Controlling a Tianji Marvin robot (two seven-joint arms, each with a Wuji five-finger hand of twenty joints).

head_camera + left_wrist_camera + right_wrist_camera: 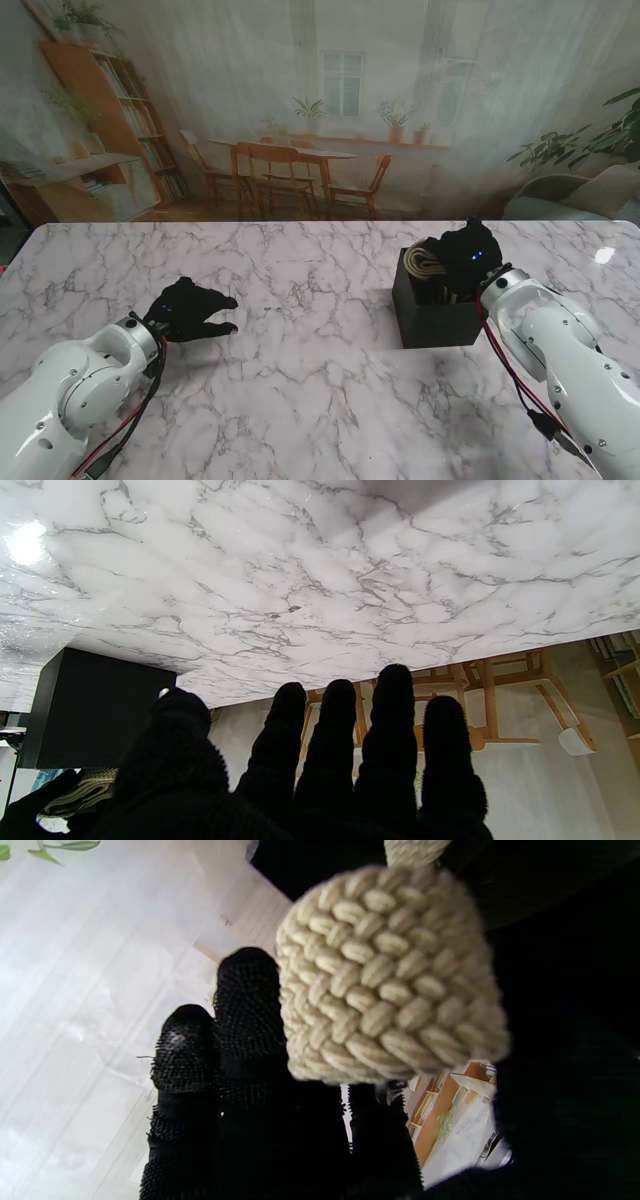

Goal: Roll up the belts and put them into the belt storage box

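The black belt storage box (435, 318) stands on the marble table, right of the middle. A rolled beige braided belt (425, 258) sits in its open top. My right hand (470, 255), in a black glove, is over the box and shut on that roll. In the right wrist view the belt (385, 980) fills the space between the fingers (247, 1005) and the thumb. My left hand (190, 308) rests low over the table at the left, open, fingers spread and holding nothing. Past its fingers (395, 730), the left wrist view shows the box (95, 707) and the belt (82, 790).
The white marble table (300, 380) runs across the whole stand view. A printed backdrop of a room with chairs and shelves stands behind its far edge. No other loose object shows on the table.
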